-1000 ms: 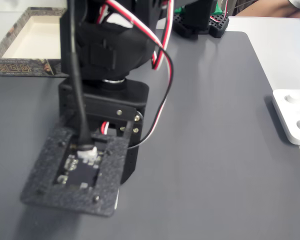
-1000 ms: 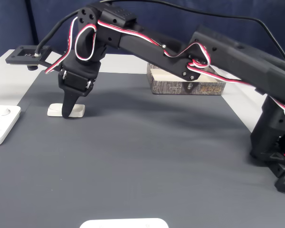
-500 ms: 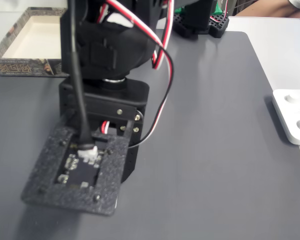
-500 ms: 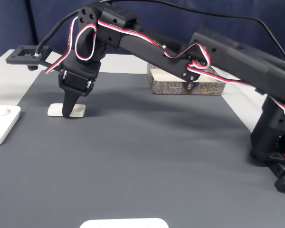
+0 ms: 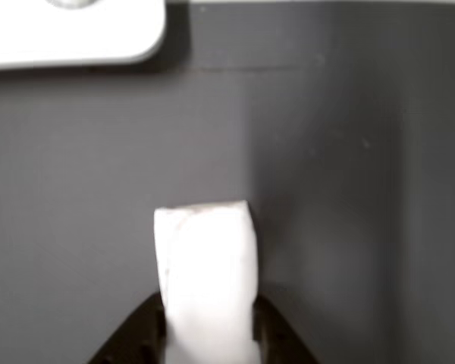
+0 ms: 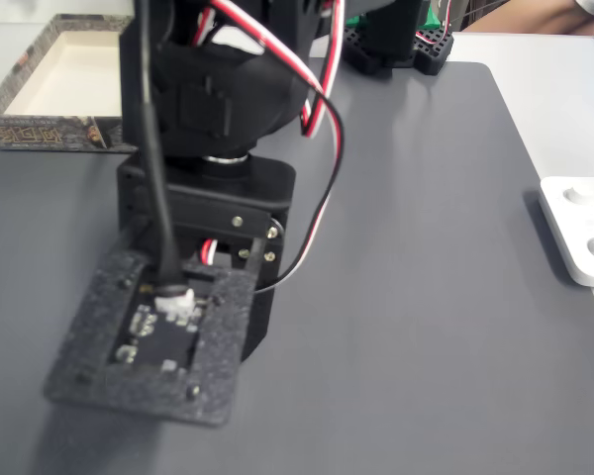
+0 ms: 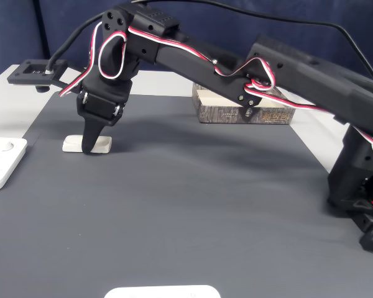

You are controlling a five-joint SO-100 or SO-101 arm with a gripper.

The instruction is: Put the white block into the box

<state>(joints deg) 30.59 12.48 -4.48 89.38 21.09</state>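
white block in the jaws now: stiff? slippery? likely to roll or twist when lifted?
Probably stiff: the white block keeps straight edges between the fingers. Unlikely to roll, since it lies flat on the mat with flat faces. Its smooth surface looks slippery, so it may slip when lifted, but the gripper seems to hold it near the middle, so it is less likely to pivot.

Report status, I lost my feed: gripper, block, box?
Gripper down on the mat, fingers either side of the white block. Block flat on the mat, not lifted. Box empty-looking, path clear.
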